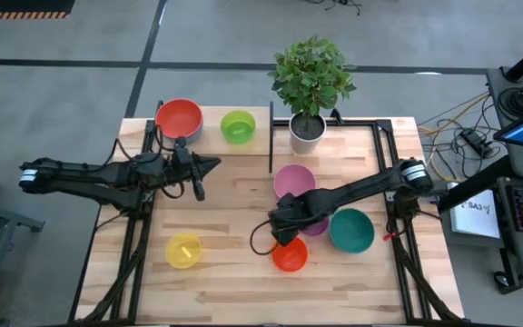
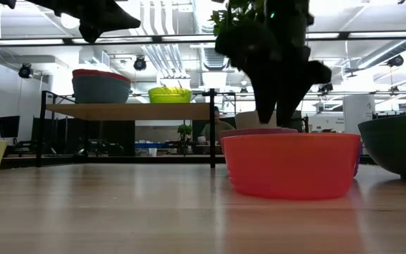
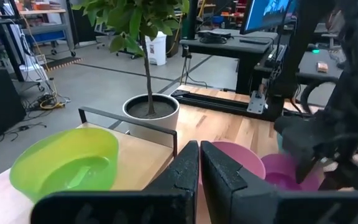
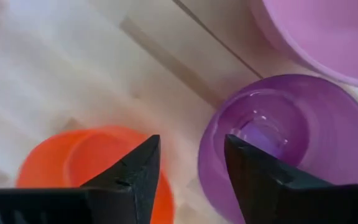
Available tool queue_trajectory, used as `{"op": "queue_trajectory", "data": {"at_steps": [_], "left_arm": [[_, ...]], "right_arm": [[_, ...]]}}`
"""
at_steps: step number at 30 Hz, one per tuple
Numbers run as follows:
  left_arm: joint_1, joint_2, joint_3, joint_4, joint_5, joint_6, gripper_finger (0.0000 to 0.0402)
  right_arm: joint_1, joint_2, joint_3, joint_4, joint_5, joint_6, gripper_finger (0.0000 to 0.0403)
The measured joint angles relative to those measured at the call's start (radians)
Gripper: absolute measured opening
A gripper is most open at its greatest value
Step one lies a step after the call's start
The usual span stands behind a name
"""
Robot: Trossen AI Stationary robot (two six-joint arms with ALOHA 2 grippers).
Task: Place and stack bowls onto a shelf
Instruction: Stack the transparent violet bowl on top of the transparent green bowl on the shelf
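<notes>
Right end effector (image 4: 188, 165), fingers apart, hangs over the gap between orange bowl (image 4: 67, 163) and purple bowl (image 4: 278, 134); left end effector (image 3: 199, 168), fingers together, hovers near the shelf (image 1: 254, 121).

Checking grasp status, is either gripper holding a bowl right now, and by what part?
Neither. The left gripper is shut on nothing; the right gripper hangs open above the orange bowl and purple bowl.

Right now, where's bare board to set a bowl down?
Free: between the yellow bowl and orange bowl, and left of the divider. Crowded: around the right gripper, with pink, purple and teal bowls.
</notes>
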Motion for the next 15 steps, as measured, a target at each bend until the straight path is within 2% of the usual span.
{"op": "queue_trajectory", "data": {"at_steps": [5, 15], "left_arm": [[0.0, -0.025, -0.011, -0.012, 0.0, 0.0, 0.0], [0.0, -0.027, -0.011, -0.01, 0.0, 0.008, 0.0]], "right_arm": [[-0.011, 0.063, 0.024, -0.076, 0.001, 0.009, 0.0154], [-0.01, 0.122, 0.023, -0.055, 0.037, -0.013, 0.0075]]}}
